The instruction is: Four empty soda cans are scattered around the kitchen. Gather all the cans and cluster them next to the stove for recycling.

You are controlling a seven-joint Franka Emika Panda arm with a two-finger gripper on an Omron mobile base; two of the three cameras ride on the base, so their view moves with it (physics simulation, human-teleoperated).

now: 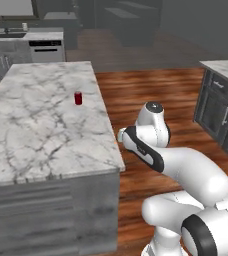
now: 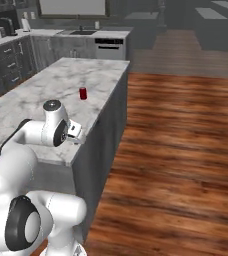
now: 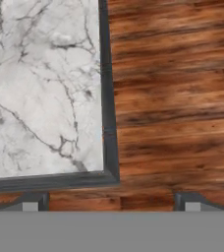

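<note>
One red soda can (image 1: 78,98) (image 2: 83,93) stands upright on the marble island top (image 1: 31,130), nearer its right edge and past the middle. My gripper (image 3: 111,203) hangs open above the island's near right corner, looking down on the marble edge and the wood floor, with nothing between its fingertips (image 3: 33,202). The hand (image 2: 75,133) is well short of the can, near the corner closest to the base. The stove is out of view.
A back counter with a sink and a white dishwasher (image 1: 47,50) (image 2: 109,48) runs behind the island. A dark cabinet with a marble top (image 1: 222,107) stands at the right. Wood floor (image 2: 176,150) lies between the island and that cabinet.
</note>
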